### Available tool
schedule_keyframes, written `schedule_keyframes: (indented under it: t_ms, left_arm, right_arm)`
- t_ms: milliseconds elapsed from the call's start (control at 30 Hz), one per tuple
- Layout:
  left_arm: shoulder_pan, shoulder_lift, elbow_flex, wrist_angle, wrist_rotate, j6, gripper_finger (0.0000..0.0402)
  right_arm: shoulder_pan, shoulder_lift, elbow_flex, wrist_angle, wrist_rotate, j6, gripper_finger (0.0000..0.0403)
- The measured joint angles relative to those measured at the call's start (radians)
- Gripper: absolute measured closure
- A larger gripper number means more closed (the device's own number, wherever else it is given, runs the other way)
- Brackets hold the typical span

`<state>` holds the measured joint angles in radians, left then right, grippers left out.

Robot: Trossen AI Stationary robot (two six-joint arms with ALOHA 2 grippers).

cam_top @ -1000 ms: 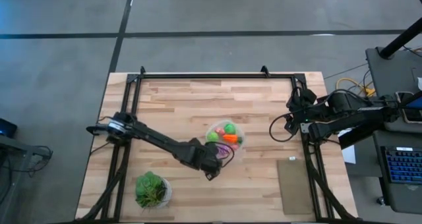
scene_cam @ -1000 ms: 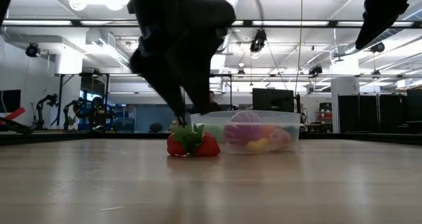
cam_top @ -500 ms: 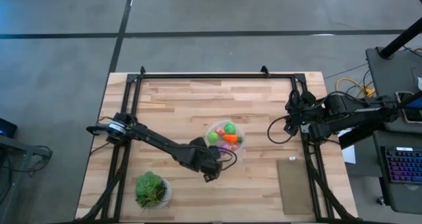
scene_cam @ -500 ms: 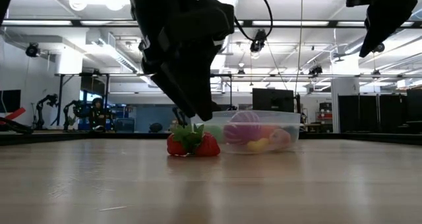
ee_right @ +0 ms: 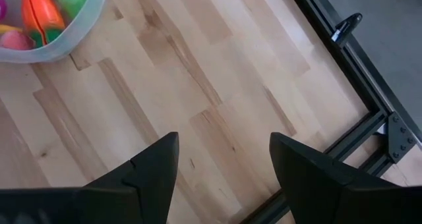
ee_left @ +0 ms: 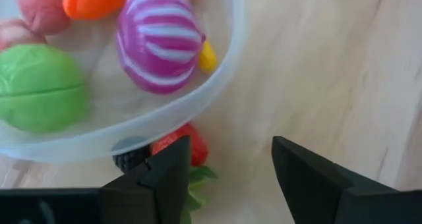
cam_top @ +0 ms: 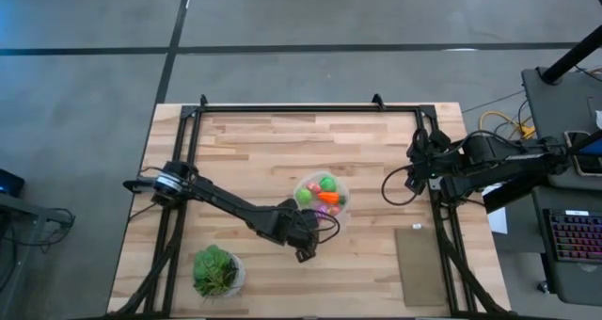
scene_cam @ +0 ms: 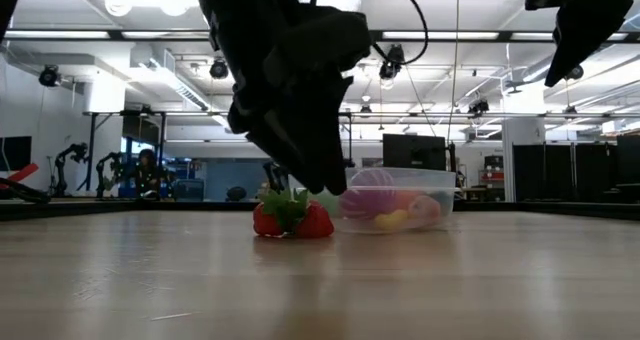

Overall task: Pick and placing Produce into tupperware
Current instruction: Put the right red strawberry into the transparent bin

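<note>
Left end effector (ee_left: 227,168): open, empty, low over the table (cam_top: 254,151).
Strawberry (scene_cam: 292,219): on the table touching the tupperware (cam_top: 322,198), beside one finger, outside the gap.
Nearer arm: left.
Right end effector (ee_right: 224,161): open, idle, well apart.

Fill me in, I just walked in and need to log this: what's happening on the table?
The left gripper hangs low beside the tupperware, fingers open and empty, next to a red strawberry lying on the wood just outside it. A dark berry lies beside the strawberry; the other produce sits inside the container. The right gripper waits open at the table's right edge.
</note>
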<state>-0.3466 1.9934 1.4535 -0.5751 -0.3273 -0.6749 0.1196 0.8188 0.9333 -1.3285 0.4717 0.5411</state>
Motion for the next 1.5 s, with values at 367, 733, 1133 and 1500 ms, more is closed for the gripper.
schedule_keyframes:
  t_ms: [367,733,1133,1500]
  left_arm:
    - [0.009,-0.001,-0.046,0.008,-0.027,-0.025,0.0207]
    - [0.032,-0.001,-0.081,0.044,-0.024,-0.025,0.0207]
    - [0.031,0.042,-0.093,0.081,0.04,-0.027,0.0207]
    - [0.038,0.035,-0.095,0.097,0.0,-0.06,0.026]
  right_arm:
    - [0.0,0.0,0.0,-0.001,0.0,-0.003,0.0172]
    - [0.0,0.0,0.0,-0.001,0.0,-0.003,0.0172]
    - [0.0,0.0,0.0,-0.005,0.0,0.001,0.0172]
    - [0.0,0.0,0.0,-0.006,0.0,0.001,0.0172]
